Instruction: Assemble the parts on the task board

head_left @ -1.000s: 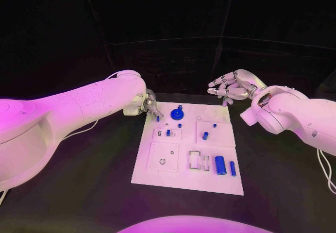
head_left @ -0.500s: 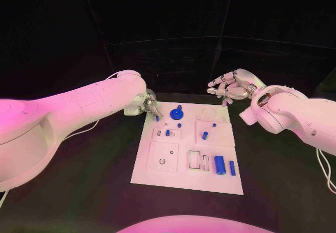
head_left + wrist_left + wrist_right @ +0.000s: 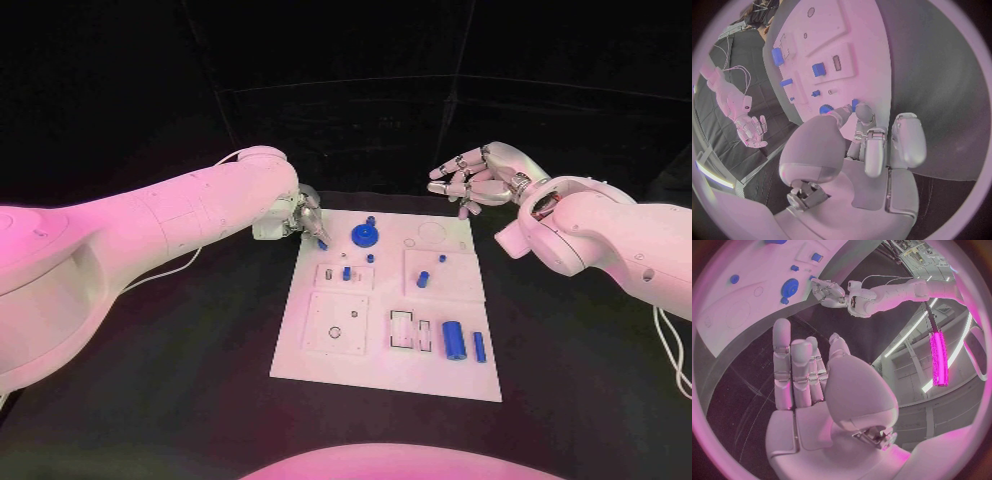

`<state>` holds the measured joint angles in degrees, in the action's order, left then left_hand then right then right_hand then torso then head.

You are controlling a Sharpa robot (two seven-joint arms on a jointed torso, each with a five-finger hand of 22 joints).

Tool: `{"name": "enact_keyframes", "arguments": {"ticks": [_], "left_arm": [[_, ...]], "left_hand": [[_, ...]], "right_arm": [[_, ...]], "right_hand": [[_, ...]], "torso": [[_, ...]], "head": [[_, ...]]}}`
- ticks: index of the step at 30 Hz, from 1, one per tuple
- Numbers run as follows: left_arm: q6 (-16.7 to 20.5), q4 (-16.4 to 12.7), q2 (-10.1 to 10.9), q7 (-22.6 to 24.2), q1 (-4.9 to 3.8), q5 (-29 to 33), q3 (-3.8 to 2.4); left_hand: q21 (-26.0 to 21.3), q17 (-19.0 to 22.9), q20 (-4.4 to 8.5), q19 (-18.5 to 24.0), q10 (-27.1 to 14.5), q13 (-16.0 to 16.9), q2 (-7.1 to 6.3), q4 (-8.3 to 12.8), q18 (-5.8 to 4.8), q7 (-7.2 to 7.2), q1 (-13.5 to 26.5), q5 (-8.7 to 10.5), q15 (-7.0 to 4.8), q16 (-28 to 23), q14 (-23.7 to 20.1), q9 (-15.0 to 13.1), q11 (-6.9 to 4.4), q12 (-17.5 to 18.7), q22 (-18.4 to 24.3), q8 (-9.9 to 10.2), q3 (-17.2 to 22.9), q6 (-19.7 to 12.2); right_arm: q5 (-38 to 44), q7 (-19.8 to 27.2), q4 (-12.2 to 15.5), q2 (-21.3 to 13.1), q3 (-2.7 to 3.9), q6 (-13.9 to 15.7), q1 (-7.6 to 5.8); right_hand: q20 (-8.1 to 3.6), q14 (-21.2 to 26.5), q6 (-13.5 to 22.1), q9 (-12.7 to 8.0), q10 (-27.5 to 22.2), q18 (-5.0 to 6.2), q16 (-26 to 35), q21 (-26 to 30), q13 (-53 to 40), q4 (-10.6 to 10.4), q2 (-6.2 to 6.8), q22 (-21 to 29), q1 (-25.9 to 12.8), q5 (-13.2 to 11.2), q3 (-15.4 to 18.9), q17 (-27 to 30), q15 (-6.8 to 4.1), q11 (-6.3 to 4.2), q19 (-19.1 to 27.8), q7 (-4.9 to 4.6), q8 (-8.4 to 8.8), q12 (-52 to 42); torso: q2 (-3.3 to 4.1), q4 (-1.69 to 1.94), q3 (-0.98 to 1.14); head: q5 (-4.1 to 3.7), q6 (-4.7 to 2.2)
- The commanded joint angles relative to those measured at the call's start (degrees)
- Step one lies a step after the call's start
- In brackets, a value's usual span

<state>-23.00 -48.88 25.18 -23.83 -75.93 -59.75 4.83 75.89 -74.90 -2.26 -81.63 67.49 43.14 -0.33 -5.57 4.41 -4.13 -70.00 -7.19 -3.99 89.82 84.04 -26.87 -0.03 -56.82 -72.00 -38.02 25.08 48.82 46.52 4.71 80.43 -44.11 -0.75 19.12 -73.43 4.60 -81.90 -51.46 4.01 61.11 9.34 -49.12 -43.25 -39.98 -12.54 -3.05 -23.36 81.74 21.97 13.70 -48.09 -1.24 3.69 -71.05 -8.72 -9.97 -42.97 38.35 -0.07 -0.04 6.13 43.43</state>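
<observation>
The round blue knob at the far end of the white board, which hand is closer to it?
Left. The left hand sits beside the round blue knob; the right hand hovers beyond the board's far corner.

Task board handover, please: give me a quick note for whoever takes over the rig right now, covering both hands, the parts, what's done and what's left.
Left hand: at the far left corner of the task board, pinching a small blue part at its fingertips.
Right hand: raised beyond the board's far right corner, fingers apart, holding nothing.
Parts: blue round disc near the far edge; blue cylinder and slimmer blue bar lying near the right front; a few small blue pegs mid-board.
Done: cannot tell which parts are seated.
Left: place the pinched part, then the cylinder and bar lying loose.
</observation>
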Motion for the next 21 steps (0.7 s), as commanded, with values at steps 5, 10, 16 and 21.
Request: {"name": "enact_keyframes", "arguments": {"ticks": [5, 10, 16, 21], "left_arm": [[7.78, -5.27, 3.41, 0.95, -0.14, 1.65, 0.00], [13.33, -11.53, 7.43, 0.59, -0.15, 2.88, 0.54], [18.39, -18.72, 11.56, 0.22, -0.10, 3.57, 1.40], [20.63, -22.53, 13.71, -0.15, -0.02, 3.69, 2.77]], "left_hand": [[0.13, -15.10, -0.04, -0.57, 1.77, 0.57, -1.91, 9.27, -0.24, 0.39, 3.68, -0.56, -0.02, 0.18, 5.96, -0.63, -0.48, -1.22, -0.70, -1.50, 13.57, 0.15], [0.02, -15.10, 0.02, -0.57, 2.49, 1.17, -2.36, 9.58, -0.23, 0.51, 4.51, -0.52, -0.12, 0.18, 5.96, -0.79, -0.69, -1.82, -0.64, -1.98, 14.68, 0.36], [0.35, -15.10, 0.11, -0.81, 3.01, 1.64, -2.74, 9.83, -0.32, 0.65, 4.99, -0.52, -0.23, 0.18, 5.96, -0.89, -0.82, -2.26, -1.08, -2.30, 15.44, 0.52], [0.58, -15.10, 0.18, -0.98, 3.36, 1.99, -2.99, 10.00, -0.39, 0.74, 5.24, -0.53, -0.31, 0.18, 5.96, -0.95, -0.90, -2.58, -1.38, -2.51, 15.91, 0.62]], "right_arm": [[0.09, 0.12, 0.23, -0.32, 0.04, -0.16, -0.13], [0.09, 0.12, 0.30, -0.57, 0.04, -0.14, -0.13], [0.09, 0.16, 0.26, -0.78, 0.04, -0.14, -0.13], [0.09, 0.19, 0.17, -0.82, 0.03, -0.17, -0.13]], "right_hand": [[0.12, -0.06, -0.04, 0.05, -0.43, 1.14, -0.40, 0.16, 0.09, 0.33, 0.02, -0.19, 0.64, 0.34, 0.12, -0.13, 0.11, -0.15, -0.15, 0.08, -0.40, -0.39], [0.12, -0.06, -0.04, 0.05, -0.43, 1.14, -0.40, 0.15, 0.09, 0.33, 0.02, -0.19, 0.65, 0.35, 0.12, -0.13, 0.11, -0.15, -0.15, 0.08, -0.40, -0.40], [0.12, -0.06, -0.04, 0.05, -0.43, 1.14, -0.40, 0.15, 0.09, 0.33, 0.02, -0.19, 0.65, 0.35, 0.12, -0.13, 0.11, -0.15, -0.15, 0.08, -0.40, -0.40], [0.12, -0.06, -0.04, 0.05, -0.43, 1.14, -0.40, 0.15, 0.09, 0.33, 0.02, -0.19, 0.65, 0.35, 0.12, -0.13, 0.11, -0.15, -0.15, 0.08, -0.40, -0.40]], "torso": [[0.00, 0.13, 0.06], [-0.03, 0.16, 0.05], [0.01, 0.30, 0.02], [-0.03, 0.26, 0.01]], "head": [[0.22, -0.03], [0.28, -0.09], [0.36, -0.03], [0.58, 0.11]]}}
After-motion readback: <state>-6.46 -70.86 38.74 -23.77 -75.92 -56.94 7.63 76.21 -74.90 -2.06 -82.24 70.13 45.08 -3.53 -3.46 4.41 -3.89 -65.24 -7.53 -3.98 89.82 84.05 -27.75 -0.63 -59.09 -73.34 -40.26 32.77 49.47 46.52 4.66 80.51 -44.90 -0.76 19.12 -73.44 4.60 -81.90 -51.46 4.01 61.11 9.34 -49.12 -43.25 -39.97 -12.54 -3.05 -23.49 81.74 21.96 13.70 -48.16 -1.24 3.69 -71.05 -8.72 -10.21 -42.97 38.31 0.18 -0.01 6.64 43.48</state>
